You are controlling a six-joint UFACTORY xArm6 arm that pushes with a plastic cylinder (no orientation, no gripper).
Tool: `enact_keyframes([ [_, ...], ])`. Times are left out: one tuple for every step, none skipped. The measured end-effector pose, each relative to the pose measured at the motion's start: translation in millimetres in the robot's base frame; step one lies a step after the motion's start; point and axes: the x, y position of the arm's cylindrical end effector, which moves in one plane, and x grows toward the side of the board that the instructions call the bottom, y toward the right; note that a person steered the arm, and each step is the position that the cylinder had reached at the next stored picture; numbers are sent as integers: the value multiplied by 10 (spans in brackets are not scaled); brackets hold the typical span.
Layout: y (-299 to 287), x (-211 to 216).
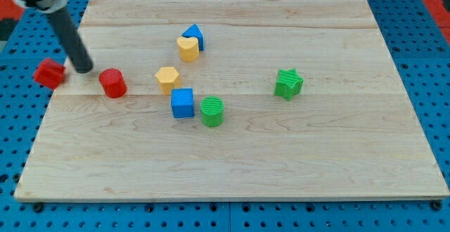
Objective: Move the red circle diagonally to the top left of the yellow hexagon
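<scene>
My tip (pixel 84 69) sits just left of the red circle (pixel 112 83), not gripping. Recommend pushing rightward and slightly up, stopping upper-left of yellow hexagon (pixel 167 78).

Nothing to read here from my end, honestly. No text, labels, brand marks or numbers on the wooden board (pixel 281 155), on any of the coloured blocks, or on the blue perforated surface (pixel 436 63) underneath it.

Cylinder (pixel 112 83) left of hexagon (pixel 167 79), my tip (pixel 84 69) just beside cylinder's upper left.
</scene>
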Motion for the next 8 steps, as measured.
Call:
enact_keyframes([
  [-48, -705],
  [-329, -416],
  [830, -382],
  [958, 145],
  [562, 491],
  [340, 503],
  [224, 641],
  [-52, 780],
])
